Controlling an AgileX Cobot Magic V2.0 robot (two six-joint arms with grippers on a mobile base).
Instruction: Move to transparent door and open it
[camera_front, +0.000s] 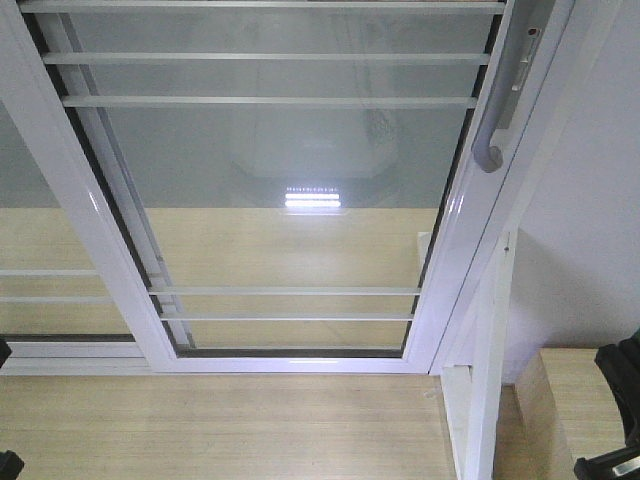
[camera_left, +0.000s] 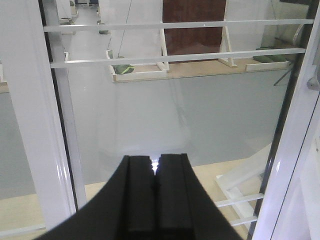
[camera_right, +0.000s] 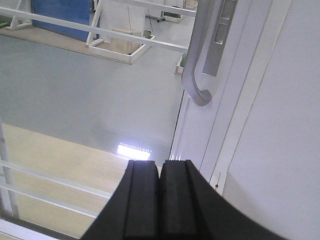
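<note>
The transparent door (camera_front: 280, 170) fills the front view: clear glass in a white frame with thin white horizontal bars. Its curved silver-grey pull handle (camera_front: 497, 110) with lock plate runs along the right stile, and shows in the right wrist view (camera_right: 196, 60), up and right of my right gripper (camera_right: 160, 164). The door also shows in the left wrist view (camera_left: 175, 110). My left gripper (camera_left: 155, 159) faces the glass. Both grippers are shut and empty, and neither touches the door.
A handle-less barred glass panel (camera_front: 40, 230) overlaps behind the door on the left. A bare white frame post (camera_front: 490, 360) and a white wall (camera_front: 590, 200) stand on the right. Light wood floor (camera_front: 220, 430) lies in front. A wooden surface (camera_front: 575, 400) lies at lower right.
</note>
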